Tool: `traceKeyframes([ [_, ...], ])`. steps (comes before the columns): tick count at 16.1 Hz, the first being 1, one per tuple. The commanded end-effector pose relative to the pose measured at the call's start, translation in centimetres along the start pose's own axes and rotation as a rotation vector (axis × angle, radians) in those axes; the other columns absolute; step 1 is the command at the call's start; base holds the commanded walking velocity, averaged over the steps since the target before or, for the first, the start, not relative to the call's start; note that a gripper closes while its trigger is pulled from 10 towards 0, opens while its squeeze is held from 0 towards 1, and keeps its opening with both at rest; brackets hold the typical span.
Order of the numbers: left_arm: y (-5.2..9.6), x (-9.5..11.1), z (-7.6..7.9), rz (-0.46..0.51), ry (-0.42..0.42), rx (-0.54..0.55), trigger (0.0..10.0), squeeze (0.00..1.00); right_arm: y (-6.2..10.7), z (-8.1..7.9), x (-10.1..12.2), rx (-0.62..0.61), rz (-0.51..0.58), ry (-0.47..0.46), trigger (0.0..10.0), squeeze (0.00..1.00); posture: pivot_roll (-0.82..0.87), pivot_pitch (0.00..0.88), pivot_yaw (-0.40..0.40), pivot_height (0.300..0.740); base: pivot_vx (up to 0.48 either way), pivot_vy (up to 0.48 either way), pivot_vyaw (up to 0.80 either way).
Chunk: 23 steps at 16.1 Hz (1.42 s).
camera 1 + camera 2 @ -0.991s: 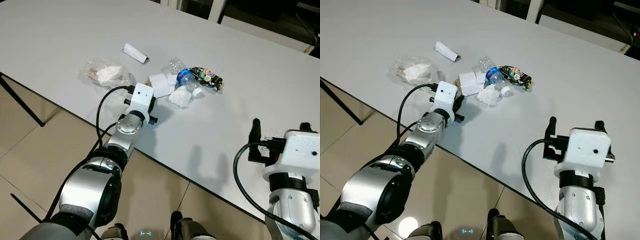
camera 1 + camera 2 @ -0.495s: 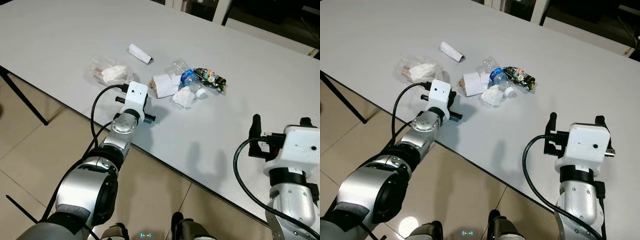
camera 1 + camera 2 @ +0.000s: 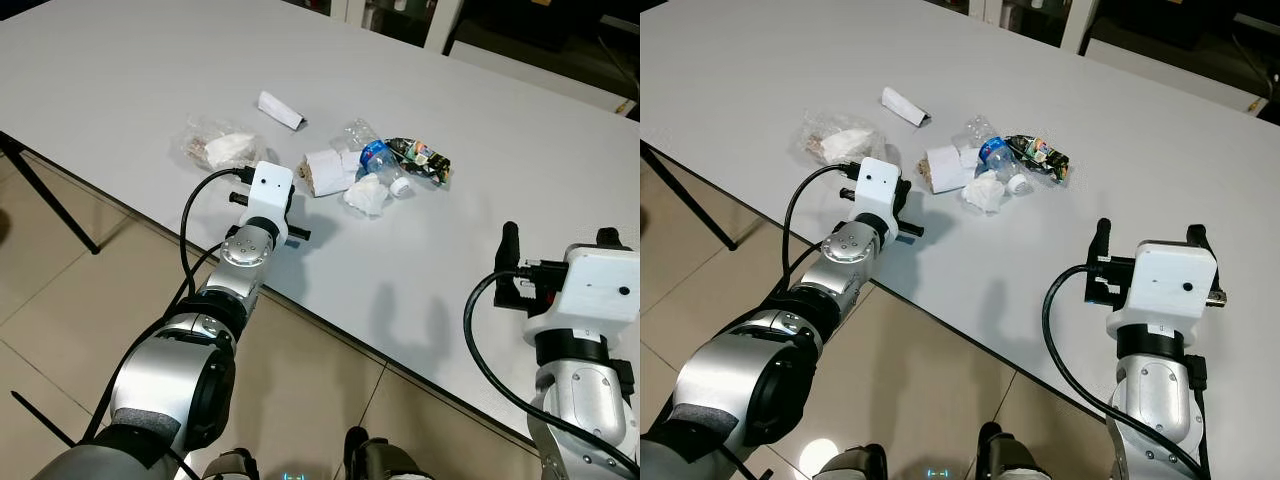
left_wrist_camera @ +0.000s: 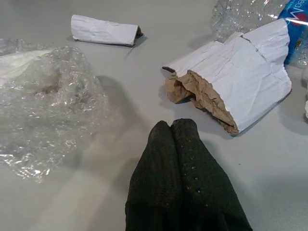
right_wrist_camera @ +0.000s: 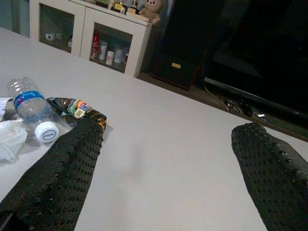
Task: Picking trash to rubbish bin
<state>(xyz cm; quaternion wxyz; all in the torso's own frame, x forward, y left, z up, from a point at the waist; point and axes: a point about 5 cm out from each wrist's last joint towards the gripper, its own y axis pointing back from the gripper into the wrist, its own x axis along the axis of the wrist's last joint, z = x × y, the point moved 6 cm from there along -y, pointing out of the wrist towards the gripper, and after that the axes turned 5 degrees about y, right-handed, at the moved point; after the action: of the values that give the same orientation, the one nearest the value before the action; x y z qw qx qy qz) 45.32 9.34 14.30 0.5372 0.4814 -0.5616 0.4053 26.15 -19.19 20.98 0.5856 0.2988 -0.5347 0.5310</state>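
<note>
A wide pale grey surface (image 3: 120,90) stands over beige floor tiles (image 3: 60,330). Beyond the surface's far edge stands a white glass-fronted cabinet (image 5: 91,41), a soft toy (image 5: 154,8) on top.

Left gripper (image 4: 174,126): fingertips hidden behind its white housing in eye views.
Crushed clear plastic bottle (image 4: 298,19): cut by wrist frame edge.
Clear crinkled plastic bag (image 4: 43,106): contents blurred.

Bright overhead light, soft shadows, sharp focus
</note>
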Motion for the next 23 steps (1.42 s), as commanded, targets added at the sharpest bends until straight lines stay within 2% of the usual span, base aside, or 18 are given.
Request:
traceKeyframes([
  [1, -0.2, 1.0, 0.1, 0.033, 0.011, -0.001, 0.0, 0.00, -0.2, 0.2, -0.4, -0.010, -0.008, -0.003, 10.0, 0.00, -0.07, 0.139, -0.026, 0.740, 0.000, 0.000, 0.00],
  [8, -0.6, 4.1, 1.2, 0.139, 0.026, -0.023, 0.0, 0.00, -0.7, -0.1, -0.2, 0.004, 0.012, -0.018, 10.0, 0.00, -0.05, 0.132, -0.023, 0.740, 0.000, 0.000, 0.00],
  [9, -0.6, 4.1, 1.1, 0.145, 0.025, -0.023, 1.8, 0.00, -0.7, -0.1, -0.2, 0.003, 0.013, -0.019, 10.0, 0.00, -0.04, 0.130, -0.019, 0.740, 0.000, 0.000, 0.00],
  [10, -0.5, 4.1, 1.1, 0.148, 0.025, -0.027, 4.2, 0.00, -0.7, -0.1, -0.2, 0.002, 0.014, -0.019, 10.0, 0.00, -0.04, 0.130, -0.019, 0.740, 0.000, 0.000, 0.00],
  [11, -0.5, 4.0, 0.9, 0.153, 0.027, -0.018, 10.0, 0.95, -0.8, -0.1, -0.2, 0.002, 0.014, -0.021, 10.0, 0.00, -0.04, 0.127, -0.017, 0.740, 0.000, 0.000, 0.00],
  [12, -0.3, 3.7, 0.3, 0.150, 0.038, 0.007, 10.0, 1.00, -0.9, -0.4, -0.3, 0.005, 0.017, -0.025, 10.0, 0.00, -0.03, 0.121, -0.013, 0.740, 0.000, 0.000, 0.00],
  [14, -0.4, 4.1, 0.0, 0.161, 0.050, 0.013, 10.0, 1.00, -1.2, -0.5, -0.2, 0.005, 0.025, -0.030, 10.0, 0.00, -0.02, 0.112, -0.009, 0.740, 0.000, 0.000, 0.00],
  [16, -0.4, 4.4, 0.1, 0.167, 0.055, 0.011, 10.0, 1.00, -1.4, -0.5, -0.2, 0.004, 0.029, -0.031, 10.0, 0.00, -0.01, 0.110, -0.008, 0.740, 0.000, 0.000, 0.00],
  [21, -0.7, 6.8, 0.4, 0.234, 0.044, -0.005, 10.0, 1.00, -1.7, -0.6, -0.1, -0.004, 0.035, -0.047, 10.0, 0.00, -0.01, 0.107, -0.006, 0.740, 0.000, 0.000, 0.00],
  [23, -0.6, 6.8, 0.5, 0.239, 0.044, -0.010, 10.0, 1.00, -1.7, -0.6, -0.1, -0.006, 0.035, -0.049, 10.0, 0.00, -0.01, 0.109, -0.004, 0.740, 0.000, 0.000, 0.00],
])
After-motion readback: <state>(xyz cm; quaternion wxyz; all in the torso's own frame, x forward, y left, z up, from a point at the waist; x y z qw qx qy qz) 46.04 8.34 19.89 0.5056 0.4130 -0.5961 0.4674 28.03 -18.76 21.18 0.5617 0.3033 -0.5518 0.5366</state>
